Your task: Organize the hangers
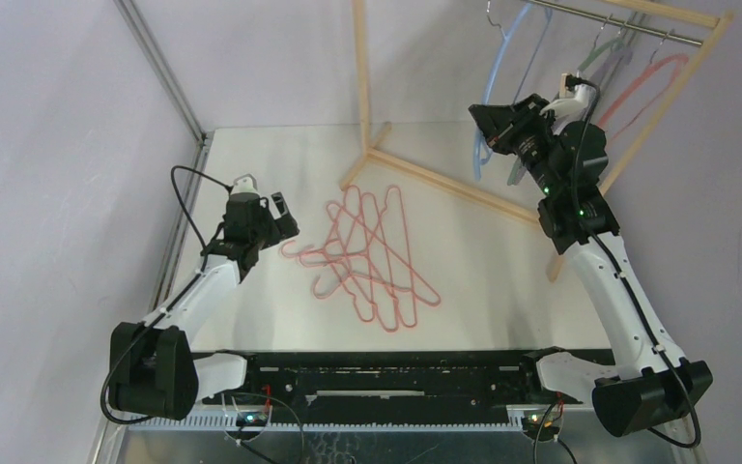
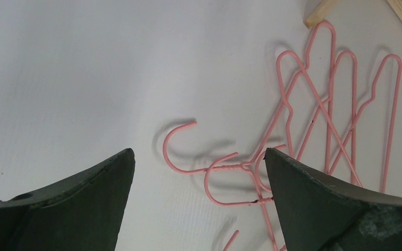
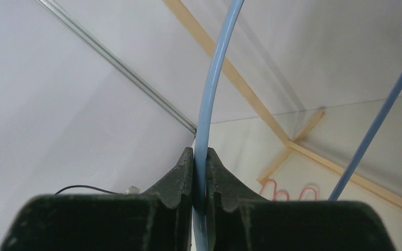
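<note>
Several pink wire hangers [image 1: 372,253] lie in a tangled pile on the white table; they also show in the left wrist view [image 2: 314,136]. My left gripper [image 1: 285,218] is open just left of the pile, its jaws either side of two pink hooks [image 2: 225,172], above them. My right gripper [image 1: 488,130] is raised by the rack and shut on a blue hanger [image 1: 495,87], whose curved arm runs up between the fingers [image 3: 212,104]. Its metal hook sits by the metal rail [image 1: 618,21]. Lilac, grey-green and salmon hangers [image 1: 647,87] hang on the rail.
The pale wooden rack frame [image 1: 444,184] stands at the back right, its base bars lying on the table near the pile's far end. A metal post [image 1: 159,68] stands at the back left corner. The table's left edge [image 1: 182,232] is close to my left arm.
</note>
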### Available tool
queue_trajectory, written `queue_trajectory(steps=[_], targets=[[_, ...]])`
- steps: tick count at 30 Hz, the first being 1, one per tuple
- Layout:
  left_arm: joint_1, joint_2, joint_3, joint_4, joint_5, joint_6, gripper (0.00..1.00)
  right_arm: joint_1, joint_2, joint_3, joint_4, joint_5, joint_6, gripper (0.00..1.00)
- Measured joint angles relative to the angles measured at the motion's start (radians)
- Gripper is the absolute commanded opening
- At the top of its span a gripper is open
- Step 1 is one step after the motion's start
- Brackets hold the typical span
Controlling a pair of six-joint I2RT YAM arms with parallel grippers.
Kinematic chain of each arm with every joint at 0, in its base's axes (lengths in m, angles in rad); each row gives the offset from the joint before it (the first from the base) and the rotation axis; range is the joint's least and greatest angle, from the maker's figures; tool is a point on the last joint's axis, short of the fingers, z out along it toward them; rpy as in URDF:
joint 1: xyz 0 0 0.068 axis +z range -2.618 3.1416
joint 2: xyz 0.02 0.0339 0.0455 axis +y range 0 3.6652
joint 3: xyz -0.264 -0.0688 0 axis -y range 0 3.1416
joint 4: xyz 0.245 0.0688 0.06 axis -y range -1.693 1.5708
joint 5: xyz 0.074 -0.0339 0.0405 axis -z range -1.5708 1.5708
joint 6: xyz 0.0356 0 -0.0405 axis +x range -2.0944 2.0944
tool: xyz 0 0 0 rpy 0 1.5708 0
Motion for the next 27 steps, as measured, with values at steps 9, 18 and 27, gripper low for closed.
queue_trajectory(steps=[9,18,27], targets=[[0.0,0.0,-0.001,0.003,0.0,0.0,0.99,-0.031,0.006,0.0,0.041,0.011,0.025,0.0],[0.0,0.0,-0.001,0.006,0.001,0.0,0.99,-0.056,0.012,0.0,0.009,0.1,0.036,0.0],[0.0,0.0,-0.002,0.006,0.0,0.0,0.99,-0.077,0.004,0.0,-0.027,0.201,0.047,0.15]])
